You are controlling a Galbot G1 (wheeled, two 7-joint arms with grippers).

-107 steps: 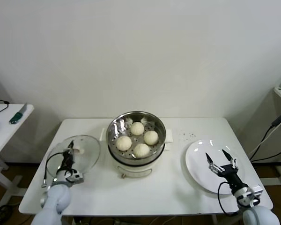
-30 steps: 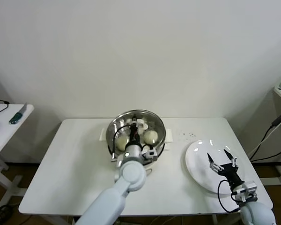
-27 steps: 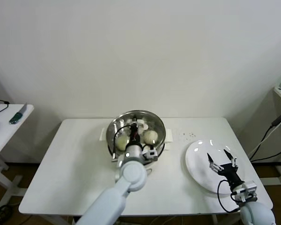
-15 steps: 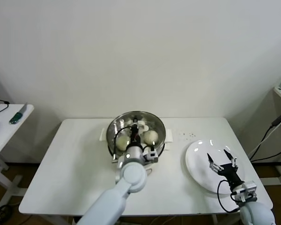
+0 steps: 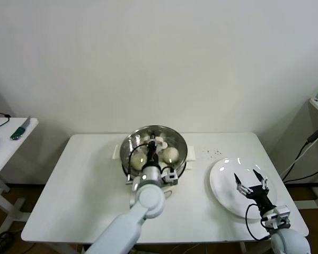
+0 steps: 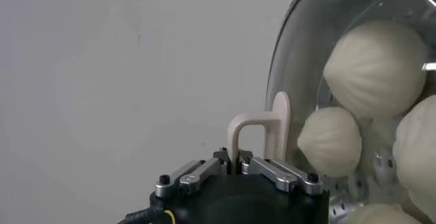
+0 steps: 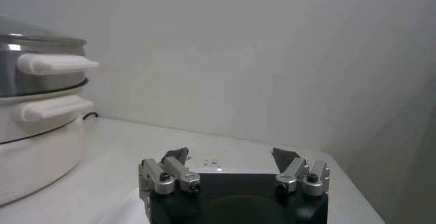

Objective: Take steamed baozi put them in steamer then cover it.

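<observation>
Now left gripper clamps cover handle; right gripper idle, open.

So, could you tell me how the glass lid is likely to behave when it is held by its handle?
The cover looks rigid, probably heavy for its size and breakable, being clear glass with a metal rim. The left gripper pinches only its thin flat handle, so it may swing or tilt.

A bare test room or lab set up like a kitchen corner: a plain white wall, a white table bearing a steamer and plate, a side table with tools, and loose cables at the right.
</observation>
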